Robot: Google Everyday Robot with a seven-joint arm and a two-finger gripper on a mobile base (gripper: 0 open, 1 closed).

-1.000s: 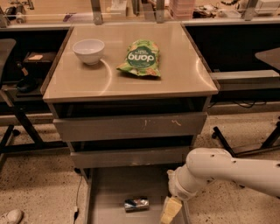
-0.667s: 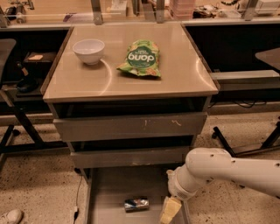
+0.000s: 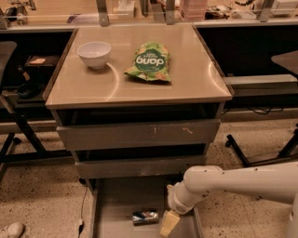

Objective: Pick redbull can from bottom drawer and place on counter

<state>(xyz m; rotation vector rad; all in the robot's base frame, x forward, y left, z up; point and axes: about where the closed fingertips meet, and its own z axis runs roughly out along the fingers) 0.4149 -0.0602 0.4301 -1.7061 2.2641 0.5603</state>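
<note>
The redbull can [image 3: 145, 217] lies on its side on the grey floor of the pulled-out bottom drawer [image 3: 116, 204], at the bottom of the camera view. My gripper [image 3: 168, 223] hangs over the drawer just right of the can, at the end of the white arm [image 3: 233, 183] that reaches in from the right. Its pale finger [image 3: 169, 223] is close beside the can's right end. The beige counter [image 3: 139, 86] tops the cabinet above.
A white bowl [image 3: 94, 54] and a green snack bag [image 3: 150, 62] sit on the counter. Two upper drawers [image 3: 139, 135] are closed. A long bench [image 3: 139, 11] runs behind. Chair legs [image 3: 242, 151] stand right, a table frame [image 3: 18, 130] left, a shoe [image 3: 10, 230] bottom left.
</note>
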